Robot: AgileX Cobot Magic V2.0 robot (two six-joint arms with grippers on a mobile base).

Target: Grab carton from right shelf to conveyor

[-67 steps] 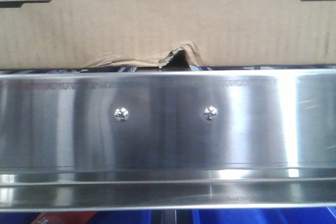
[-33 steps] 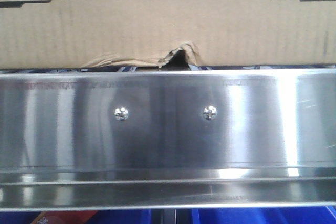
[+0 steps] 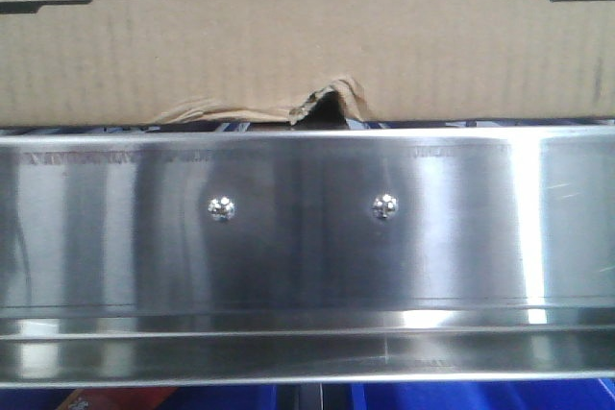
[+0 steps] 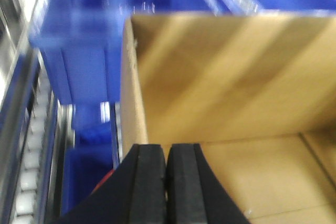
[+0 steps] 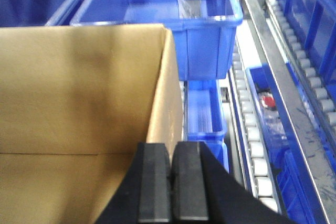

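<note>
Carton (image 3: 288, 55) ends beyond both edges

Your left claw (image 4: 167, 153) sits at the bottom edge, with its two black pads (image 4: 149, 182) pressed almost together on the left wall of the carton (image 4: 236, 77). The edge of this wall runs straight ahead from the claw. To the right of the claw you look into the open brown inside. To the left and beyond stand blue bins (image 4: 79, 72), rather blurred, and further left a row of pale rollers (image 4: 31, 129).
</note>
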